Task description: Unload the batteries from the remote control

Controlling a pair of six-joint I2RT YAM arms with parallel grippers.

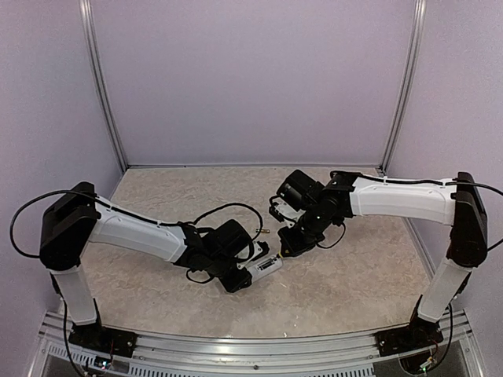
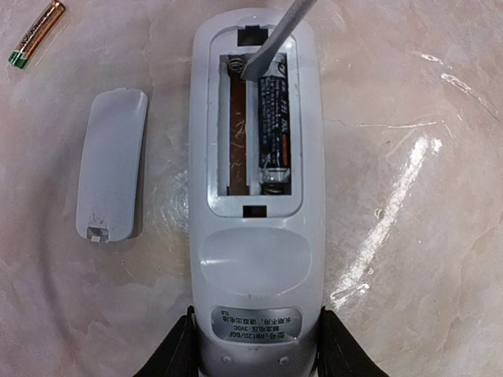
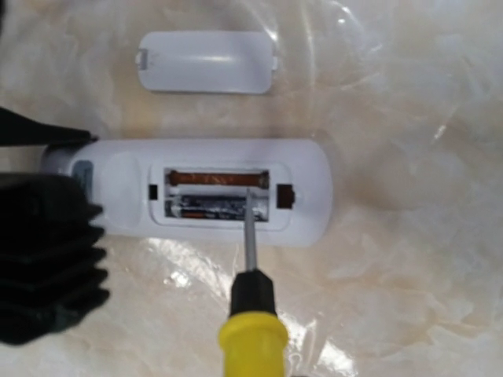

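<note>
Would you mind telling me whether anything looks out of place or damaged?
Nothing looks damaged. The remote control has its cover off beside it, one bay empty, a gold battery loose on the table, and a screwdriver tip at the dark battery.

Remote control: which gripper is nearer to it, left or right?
Left. The left gripper clamps one end of the remote control; the right gripper hangs beside it, only its screwdriver tip reaching the battery bay.
</note>
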